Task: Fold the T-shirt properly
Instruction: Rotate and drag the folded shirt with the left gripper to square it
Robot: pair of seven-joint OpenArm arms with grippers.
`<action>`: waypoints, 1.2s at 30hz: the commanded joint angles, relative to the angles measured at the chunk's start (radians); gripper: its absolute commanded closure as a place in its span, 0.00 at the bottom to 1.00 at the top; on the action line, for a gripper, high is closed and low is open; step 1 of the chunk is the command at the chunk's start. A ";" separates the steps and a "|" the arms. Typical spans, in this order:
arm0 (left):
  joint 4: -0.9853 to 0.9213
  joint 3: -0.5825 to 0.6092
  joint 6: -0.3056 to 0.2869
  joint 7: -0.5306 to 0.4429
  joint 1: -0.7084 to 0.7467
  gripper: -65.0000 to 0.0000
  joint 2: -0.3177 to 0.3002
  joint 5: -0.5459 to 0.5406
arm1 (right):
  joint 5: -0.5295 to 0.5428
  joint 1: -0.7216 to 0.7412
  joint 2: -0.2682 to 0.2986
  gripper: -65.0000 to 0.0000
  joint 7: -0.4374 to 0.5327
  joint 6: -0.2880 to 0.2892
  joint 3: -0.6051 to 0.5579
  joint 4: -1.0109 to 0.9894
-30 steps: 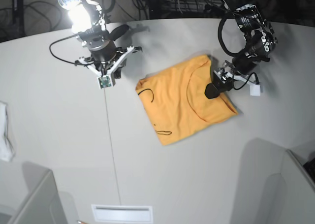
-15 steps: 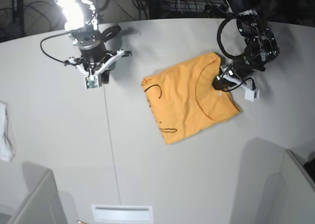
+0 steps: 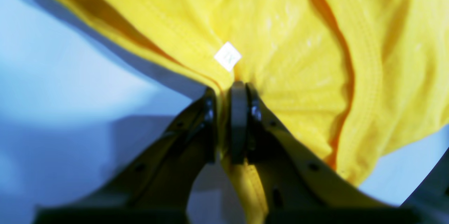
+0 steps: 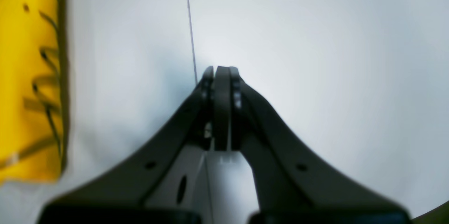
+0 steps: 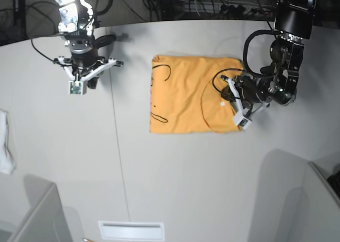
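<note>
Left gripper [image 3: 224, 125] pinches the edge of the folded light-orange cotton T-shirt [image 5: 188, 96]; right gripper [image 4: 219, 108] is closed on nothing.

The left arm reaches in low from the base view's right, its jaws clamped on the shirt's collar beside a small white tag [image 3: 227, 56]. The right arm hangs over bare grey table [image 5: 159, 178], well apart from the shirt. The shirt lies as a rough rectangle at the table's upper middle, black cursive lettering [image 5: 158, 93] along one edge.

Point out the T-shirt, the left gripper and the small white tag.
T-shirt [image 5: 186, 96]: base view, middle of the folded cloth.
Left gripper [image 3: 229, 92]: left wrist view, between its fingertips.
Small white tag [image 3: 227, 56]: left wrist view, its centre.
</note>
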 commanded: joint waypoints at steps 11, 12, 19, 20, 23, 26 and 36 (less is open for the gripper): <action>-0.005 0.569 -0.067 0.004 -0.352 1.00 -0.079 0.045 | -0.013 -0.035 -0.123 1.00 0.020 -0.003 0.293 0.014; -0.005 0.614 -0.088 -0.026 -0.375 1.00 -0.079 0.068 | -0.013 -0.041 -0.133 1.00 0.020 -0.003 0.311 0.014; -0.007 0.790 -0.306 -0.180 -0.446 1.00 -0.056 0.456 | -0.013 -0.075 -0.196 1.00 0.020 -0.003 0.390 0.015; -0.007 0.789 -0.336 -0.199 -0.446 1.00 -0.041 0.500 | -0.013 -0.081 -0.204 1.00 0.020 -0.003 0.390 0.015; -0.037 0.787 -0.336 -0.251 -0.449 1.00 0.003 0.645 | -0.013 -0.089 -0.227 1.00 0.022 -0.003 0.390 0.015; -0.109 0.787 -0.336 -0.300 -0.462 1.00 0.060 0.744 | -0.013 -0.092 -0.256 1.00 0.023 -0.003 0.390 0.015; -0.309 0.789 -0.336 -0.331 -0.513 1.00 0.197 0.748 | -0.013 -0.089 -0.282 1.00 0.022 -0.003 0.388 0.015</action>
